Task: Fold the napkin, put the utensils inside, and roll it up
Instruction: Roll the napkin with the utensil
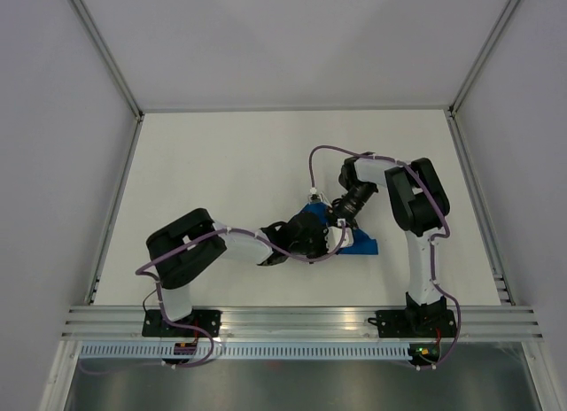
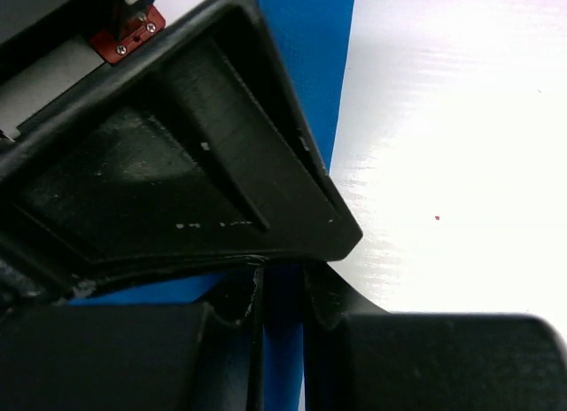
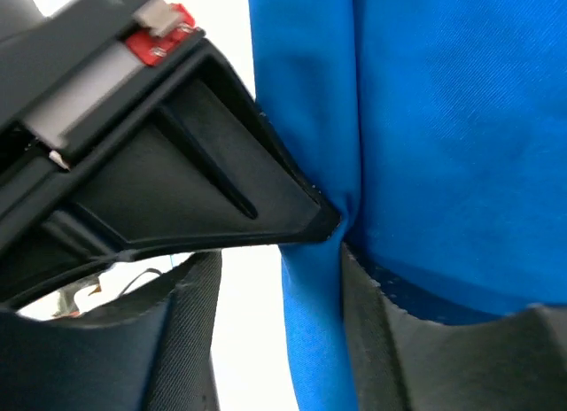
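The left gripper (image 2: 283, 283) clenches its jaws on an edge fold of the napkin (image 3: 443, 119). The right gripper (image 3: 279, 269) straddles it, jaws released; open table (image 1: 266, 163) stretches far and left.

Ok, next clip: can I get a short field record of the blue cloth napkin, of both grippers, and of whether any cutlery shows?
napkin: thin bright blue cloth napkin, mostly flat and partly folded mid-table
left gripper: shut on a fold of the napkin
right gripper: jaws apart, blue cloth lying in the gap
utensils: none visible in any view
arms: both meet over the napkin
surface: plain white table
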You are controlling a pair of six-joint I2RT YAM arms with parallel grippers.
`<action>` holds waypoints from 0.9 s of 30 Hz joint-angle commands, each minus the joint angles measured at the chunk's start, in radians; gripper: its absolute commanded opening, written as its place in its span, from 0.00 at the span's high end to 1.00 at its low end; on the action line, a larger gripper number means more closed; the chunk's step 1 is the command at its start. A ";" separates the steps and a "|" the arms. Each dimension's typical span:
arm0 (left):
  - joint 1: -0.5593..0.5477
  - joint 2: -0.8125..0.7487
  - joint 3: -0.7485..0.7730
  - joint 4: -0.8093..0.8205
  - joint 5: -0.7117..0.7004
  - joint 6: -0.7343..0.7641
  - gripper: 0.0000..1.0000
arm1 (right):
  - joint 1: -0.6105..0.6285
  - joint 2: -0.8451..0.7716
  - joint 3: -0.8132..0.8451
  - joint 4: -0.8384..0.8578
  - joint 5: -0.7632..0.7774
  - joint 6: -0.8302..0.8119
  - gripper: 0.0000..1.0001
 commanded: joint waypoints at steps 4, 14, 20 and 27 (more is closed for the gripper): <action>0.069 0.102 0.023 -0.285 0.225 -0.134 0.98 | -0.045 -0.133 -0.014 0.145 -0.009 -0.053 0.38; 0.172 0.144 0.072 -0.314 0.441 -0.223 0.98 | -0.212 -0.451 -0.165 0.438 -0.045 0.149 0.38; 0.233 0.231 0.128 -0.340 0.607 -0.303 0.98 | -0.215 -0.793 -0.456 0.682 0.024 0.146 0.38; 0.292 0.334 0.181 -0.358 0.736 -0.406 0.98 | -0.013 -1.044 -0.768 0.951 0.254 0.144 0.37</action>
